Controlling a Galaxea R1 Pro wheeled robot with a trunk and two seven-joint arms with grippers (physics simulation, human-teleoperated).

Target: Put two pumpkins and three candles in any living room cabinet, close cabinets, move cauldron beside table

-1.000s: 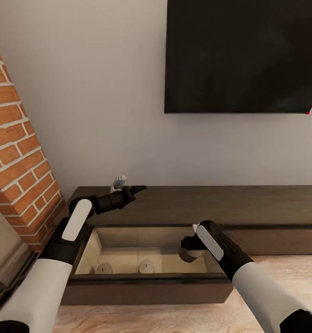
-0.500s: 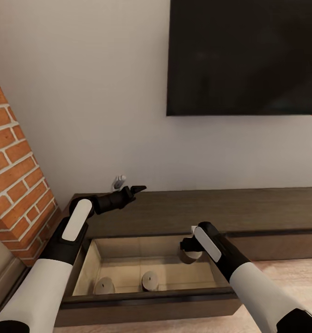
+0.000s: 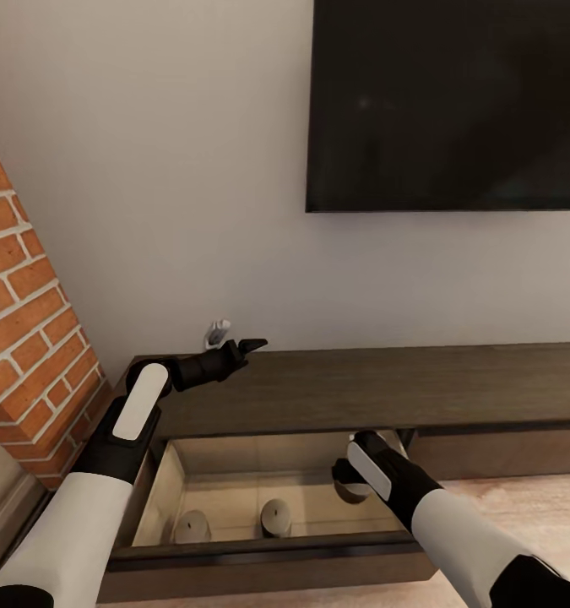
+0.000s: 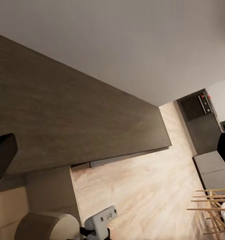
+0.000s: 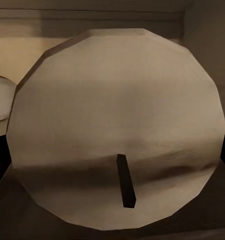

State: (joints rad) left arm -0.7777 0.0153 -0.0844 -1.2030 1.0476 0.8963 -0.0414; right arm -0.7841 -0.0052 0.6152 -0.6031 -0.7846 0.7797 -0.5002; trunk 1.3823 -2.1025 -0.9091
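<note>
The cabinet (image 3: pixel 361 388) runs along the wall, and its left drawer (image 3: pixel 259 559) is pulled out, pale inside. Two candles (image 3: pixel 192 528) (image 3: pixel 275 517) stand on the drawer floor near the front. My right gripper (image 3: pixel 352 481) reaches down into the drawer's right back corner, shut on a third candle (image 3: pixel 349 492). Its flat top and dark wick face the right wrist camera (image 5: pixel 117 125). The same candle (image 4: pixel 42 227) shows in the left wrist view. My left gripper (image 3: pixel 249 345) hovers open over the cabinet top with nothing in it. No pumpkins or cauldron are in view.
A black TV (image 3: pixel 445 101) hangs on the wall above the cabinet. A brick chimney (image 3: pixel 23 338) stands at the left. The small white object (image 3: pixel 218 331) behind my left gripper is part of my left wrist. Wood floor (image 3: pixel 504 498) lies at the right.
The camera has shifted, so the open drawer shows lower and more from above. My right gripper has sunk a little deeper into the drawer with the candle. The left arm has held still.
</note>
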